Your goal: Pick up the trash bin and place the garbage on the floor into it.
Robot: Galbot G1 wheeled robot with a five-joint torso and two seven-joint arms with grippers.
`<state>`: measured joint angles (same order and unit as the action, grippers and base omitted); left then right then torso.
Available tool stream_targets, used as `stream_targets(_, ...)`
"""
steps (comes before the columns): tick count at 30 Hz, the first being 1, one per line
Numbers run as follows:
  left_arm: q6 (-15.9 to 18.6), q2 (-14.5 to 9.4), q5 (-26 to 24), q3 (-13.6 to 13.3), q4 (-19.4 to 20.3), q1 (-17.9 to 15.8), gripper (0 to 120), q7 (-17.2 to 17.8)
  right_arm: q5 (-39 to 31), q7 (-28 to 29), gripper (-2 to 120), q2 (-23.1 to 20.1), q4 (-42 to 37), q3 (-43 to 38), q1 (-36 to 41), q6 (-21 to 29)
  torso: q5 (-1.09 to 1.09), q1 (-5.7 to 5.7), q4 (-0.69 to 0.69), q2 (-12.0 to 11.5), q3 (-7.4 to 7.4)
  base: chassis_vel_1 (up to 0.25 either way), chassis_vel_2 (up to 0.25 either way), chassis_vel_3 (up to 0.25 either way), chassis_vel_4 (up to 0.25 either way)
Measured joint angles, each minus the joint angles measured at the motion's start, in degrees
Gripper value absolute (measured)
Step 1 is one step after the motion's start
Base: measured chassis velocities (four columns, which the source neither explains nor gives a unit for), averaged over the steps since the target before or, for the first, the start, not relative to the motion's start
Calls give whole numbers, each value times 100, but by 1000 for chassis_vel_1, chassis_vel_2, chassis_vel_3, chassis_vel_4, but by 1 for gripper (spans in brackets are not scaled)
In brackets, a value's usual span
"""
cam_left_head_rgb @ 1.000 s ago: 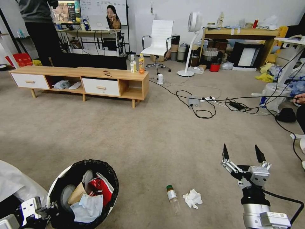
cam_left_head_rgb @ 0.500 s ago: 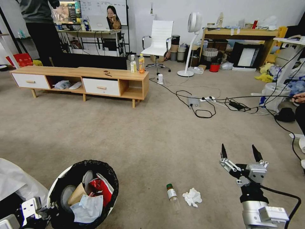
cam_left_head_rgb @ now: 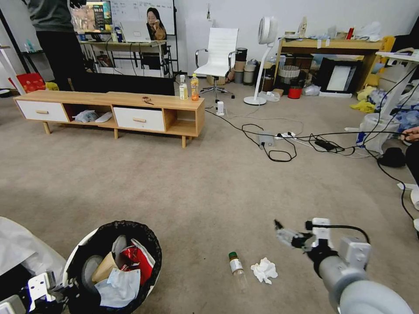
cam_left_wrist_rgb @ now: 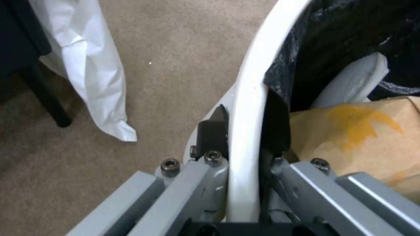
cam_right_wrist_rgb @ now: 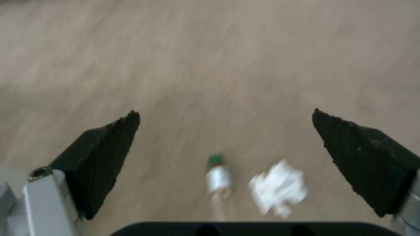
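Note:
The white trash bin (cam_left_head_rgb: 147,239), lined with a black bag, is at the lower left of the head view. It holds a brown cardboard piece (cam_left_head_rgb: 104,267), a red-white packet (cam_left_head_rgb: 135,257) and a light blue face mask. My left gripper (cam_left_wrist_rgb: 245,131) is shut on the bin's white rim (cam_left_wrist_rgb: 251,82), one finger outside and one inside. On the carpeted floor (cam_left_head_rgb: 196,192) lie a small clear green-capped bottle (cam_left_head_rgb: 237,268) and a crumpled white tissue (cam_left_head_rgb: 264,270). My right gripper (cam_left_head_rgb: 291,229) hovers open just right of and above them. The right wrist view shows the bottle (cam_right_wrist_rgb: 217,178) and tissue (cam_right_wrist_rgb: 278,188) between its spread fingers (cam_right_wrist_rgb: 109,144).
A low wooden bench (cam_left_head_rgb: 109,109) with two drink bottles (cam_left_head_rgb: 194,87) stands at the back left. Cables and a power strip (cam_left_head_rgb: 279,146) trail over the carpet at the middle right. A white plastic bag (cam_left_head_rgb: 17,253) lies left of the bin. Clutter lines the right wall.
My right arm has swung left and tipped its gripper over from pointing up and away to pointing left and forward, slanting down. The bin and left gripper are unchanged.

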<state>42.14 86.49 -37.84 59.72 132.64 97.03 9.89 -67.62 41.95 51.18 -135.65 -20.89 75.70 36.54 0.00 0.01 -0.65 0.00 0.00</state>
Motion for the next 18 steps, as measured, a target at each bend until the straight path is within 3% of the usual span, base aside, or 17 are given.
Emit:
stream_targets(1, 0, 10, 6, 19, 0, 9, 1, 0, -367, 178, 100, -1, 117, 203, -237, 109, 2, 0, 2, 0, 0, 0, 0, 0, 0)
stream_targets(6, 0, 26, 9, 80, -4, 22, 1, 0, -810, 413, 100, -1, 426, 676, -682, 277, 0, 0, 1, 0, 0, 0, 0, 0, 0)
stream_targets(18, 0, 34, 71, 123, -165, -55, 1, 0, -462, 208, 100, 40, 1642, 1852, -1346, 356, 0, 0, 0, 0, 0, 0, 0, 0, 0)
